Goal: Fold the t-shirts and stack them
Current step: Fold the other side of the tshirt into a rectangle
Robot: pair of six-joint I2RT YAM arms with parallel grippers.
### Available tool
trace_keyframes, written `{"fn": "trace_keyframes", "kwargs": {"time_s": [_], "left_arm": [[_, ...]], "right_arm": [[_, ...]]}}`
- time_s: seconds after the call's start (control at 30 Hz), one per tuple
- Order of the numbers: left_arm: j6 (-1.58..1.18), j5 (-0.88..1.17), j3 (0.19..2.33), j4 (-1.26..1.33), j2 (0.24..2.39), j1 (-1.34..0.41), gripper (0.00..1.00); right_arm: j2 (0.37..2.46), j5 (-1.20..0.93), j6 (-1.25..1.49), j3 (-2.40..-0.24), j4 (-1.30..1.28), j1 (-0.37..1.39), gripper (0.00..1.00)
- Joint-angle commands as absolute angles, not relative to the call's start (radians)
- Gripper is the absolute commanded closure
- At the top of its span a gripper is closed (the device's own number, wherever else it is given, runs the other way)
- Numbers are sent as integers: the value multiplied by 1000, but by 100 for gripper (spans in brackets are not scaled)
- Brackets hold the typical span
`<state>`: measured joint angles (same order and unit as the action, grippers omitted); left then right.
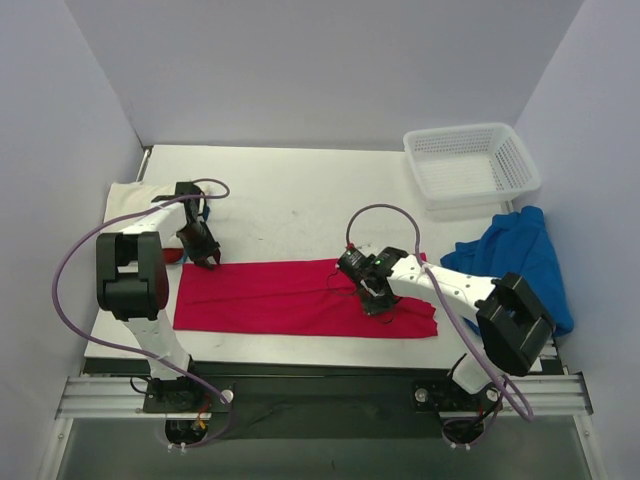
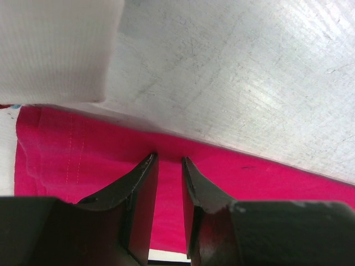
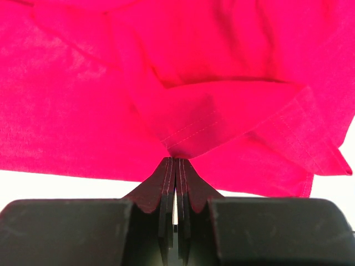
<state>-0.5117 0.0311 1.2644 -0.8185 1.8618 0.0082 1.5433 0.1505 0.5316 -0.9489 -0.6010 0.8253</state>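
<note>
I see several t-shirts on my overhead feed, along with two grippers and one basket. Starting at the left, the single cream t-shirt [image 1: 125,200] lies at about ten o'clock on the table [image 1: 300,190], bunched against the left edge. Just at its four o'clock sits my left gripper [image 1: 207,256], lowered at the far left corner of the crimson t-shirt [image 1: 270,298]. On the left wrist feed its two fingers stand a little apart, released, with red cloth showing flat through the gap and nothing pinched between them; the tips sit right at the shirt's far hem, where bare table begins. The crimson t-shirt is spread as a long band across the six o'clock side of the table, reaching from under the left gripper to past the right one. My right gripper [image 1: 372,298] is down on that shirt's right-hand part, and on the right wrist feed its fingers are clenched tight on a gathered fold of the red fabric, a stitched hem rising from the tips. Further right, at three o'clock, a blue t-shirt [image 1: 520,255] lies crumpled at the table's edge. At one o'clock stands the white lattice basket [image 1: 470,165], well apart from both grippers.
</note>
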Motion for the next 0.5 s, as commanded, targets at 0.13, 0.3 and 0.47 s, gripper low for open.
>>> {"fn": "trace_keyframes", "kwargs": {"time_s": [0.13,0.3,0.47], "left_arm": [[-500,31,1310,-802,1871,14,66],[-500,31,1322,-805,1881,14,67],[-500,34,1333,-804,1888,14,67]], "right_arm": [[1562,287,531,-965,-652,908,100],[1620,339,480,-1015,-652,931,100],[1678,371,433,-1097,-652,942,100]]}}
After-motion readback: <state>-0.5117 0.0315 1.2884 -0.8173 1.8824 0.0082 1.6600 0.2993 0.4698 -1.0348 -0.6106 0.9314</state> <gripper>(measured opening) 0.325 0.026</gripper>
